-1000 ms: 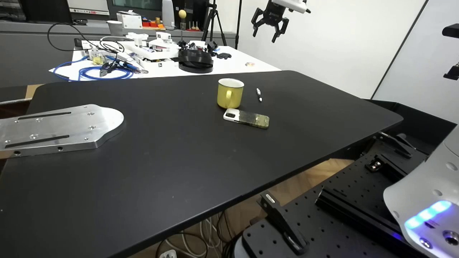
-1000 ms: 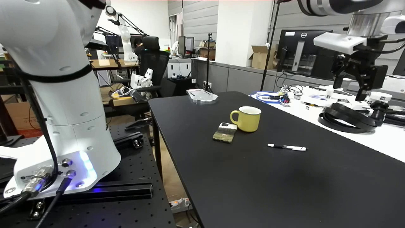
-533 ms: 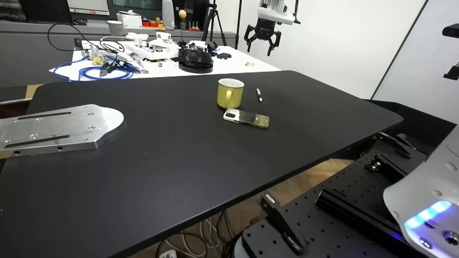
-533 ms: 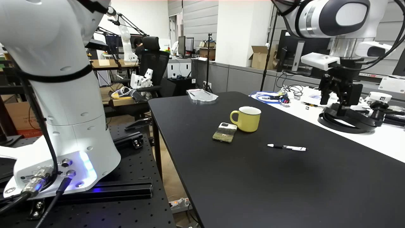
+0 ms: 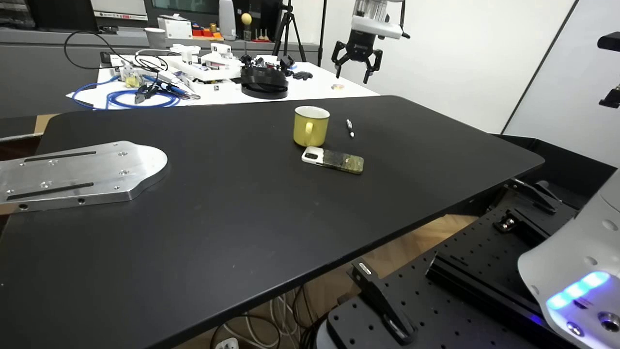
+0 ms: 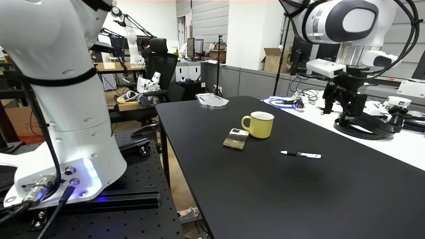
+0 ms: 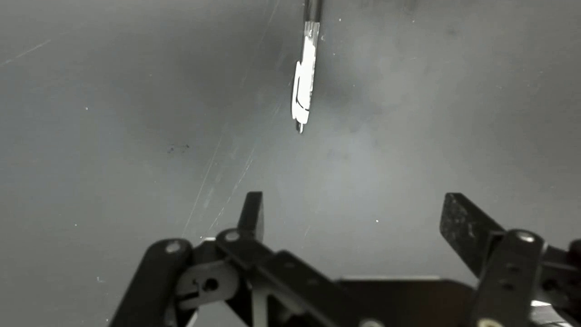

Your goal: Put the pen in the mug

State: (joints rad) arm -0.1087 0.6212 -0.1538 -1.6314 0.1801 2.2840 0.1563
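The pen (image 5: 349, 128), white with a black grip section, lies flat on the black table (image 5: 218, 232) in both exterior views (image 6: 301, 154). In the wrist view the pen (image 7: 306, 77) lies above the fingertips in the picture, its black end cut off by the top edge. The yellow mug (image 5: 317, 132) stands upright beside the pen, white inside, also in an exterior view (image 6: 261, 126); it is out of the wrist view. My gripper (image 7: 353, 195) is open and empty, high above the table, in both exterior views (image 5: 352, 78) (image 6: 336, 117).
A phone-like white and green-brown rectangular piece (image 5: 336, 160) lies close beside the mug. A silver metal plate (image 5: 82, 169) sits at the table's far end from the pen. A white table (image 5: 353, 89) with cables, white parts and a black round object (image 5: 264, 82) adjoins the black table.
My gripper has come down and turned from tilted to nearly straight down, moving left in an exterior view and closer to the table. Pen and mug have not moved.
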